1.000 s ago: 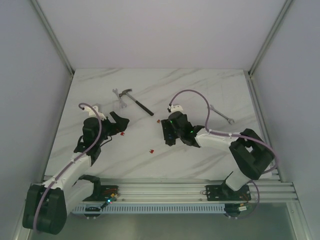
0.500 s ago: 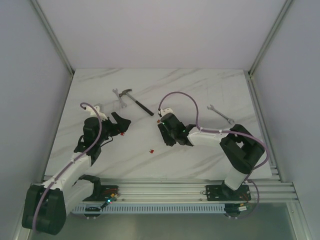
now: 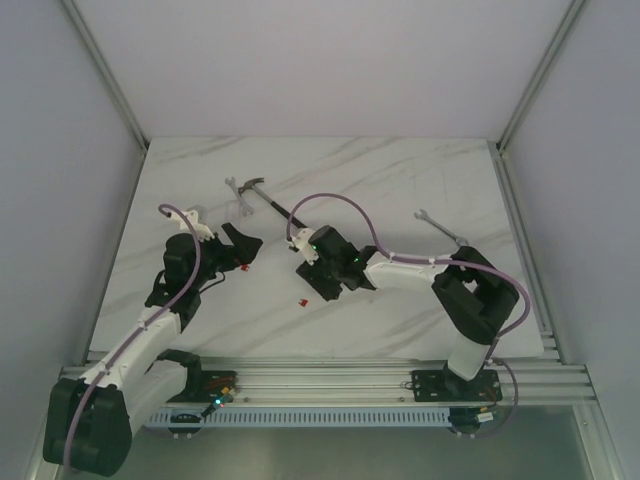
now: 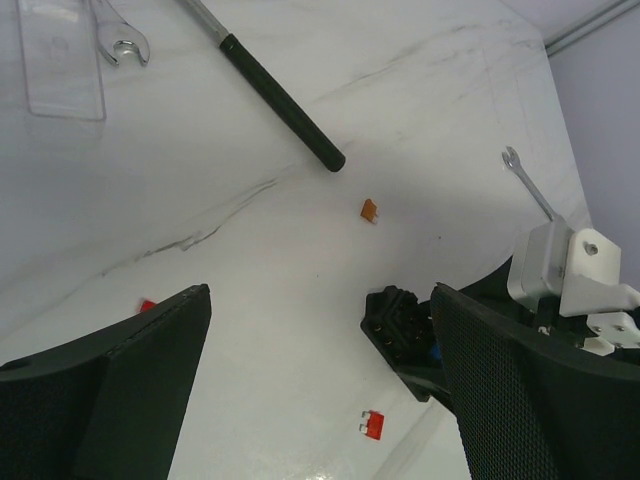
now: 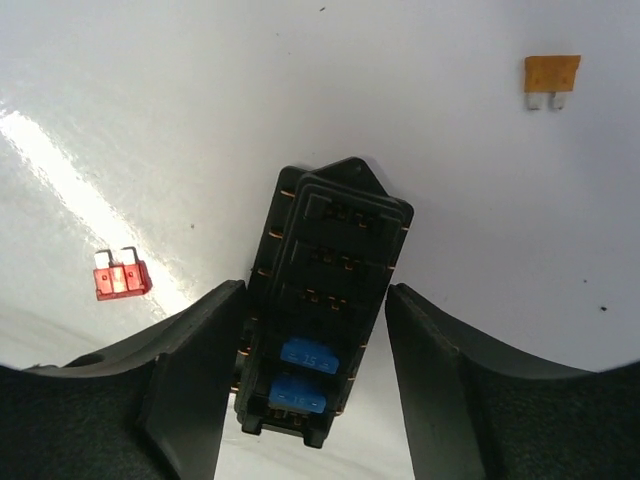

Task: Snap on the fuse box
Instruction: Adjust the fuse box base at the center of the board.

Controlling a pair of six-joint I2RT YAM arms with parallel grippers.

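The right tool (image 5: 315,288) is partly closed, pinching the fuse box (image 5: 322,310) by its two long sides. One of its fingers (image 5: 195,360) lies against the box's left edge and the other against the right edge. The left tool (image 4: 320,290) is spread as wide as it goes, hangs over bare table (image 3: 400,170), and holds nothing.

In the top view, compared with a second ago, the right arm has swung toward the left of the frame. The right tool (image 3: 320,275) and the box have moved from just right of centre to just left of centre. They now sit near the red fuse (image 3: 300,303) in the lower middle. The wrench (image 3: 442,228) at the right has not moved. The left arm and the hammer (image 3: 275,208) have not shifted.

The fuse box is a black rectangular block lying flat on the table, at the centre of the right wrist view. It has rows of open slots, and two blue fuses sit at the end nearest the bottom of the frame. The far end tapers to a blunt point. A red fuse (image 5: 120,278) lies loose at its left, and an orange fuse (image 5: 552,75) lies well apart at the upper right.
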